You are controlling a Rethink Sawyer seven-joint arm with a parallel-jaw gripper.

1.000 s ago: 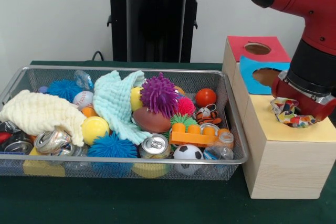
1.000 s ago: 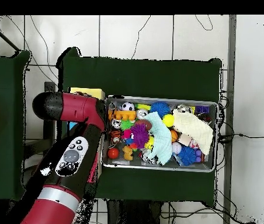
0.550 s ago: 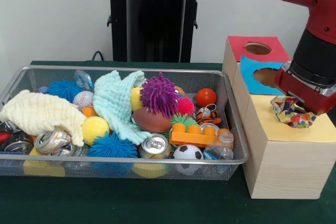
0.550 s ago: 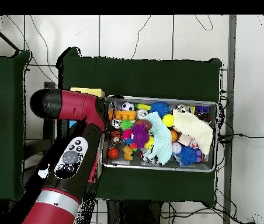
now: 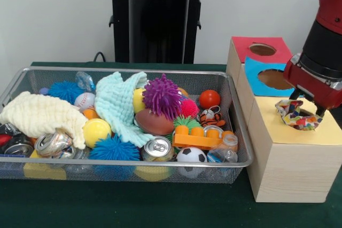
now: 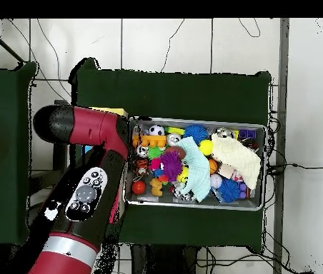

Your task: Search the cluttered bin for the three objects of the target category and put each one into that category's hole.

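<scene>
Lifted since a second ago, the gripper (image 5: 305,101) now hangs just above the patterned cloth (image 5: 297,116), which it had been pressing into. That cloth sits bunched in the hole of the yellow-topped box (image 5: 299,156), not yet fully through. Two dark fingers (image 5: 319,110) straddle it, spread and released. I judge this drop nearly done; the next cloth must come from the bin (image 5: 235,132), at nine o'clock of the box. One can (image 5: 158,148) there shows its pull tab; no writing is legible.
</scene>
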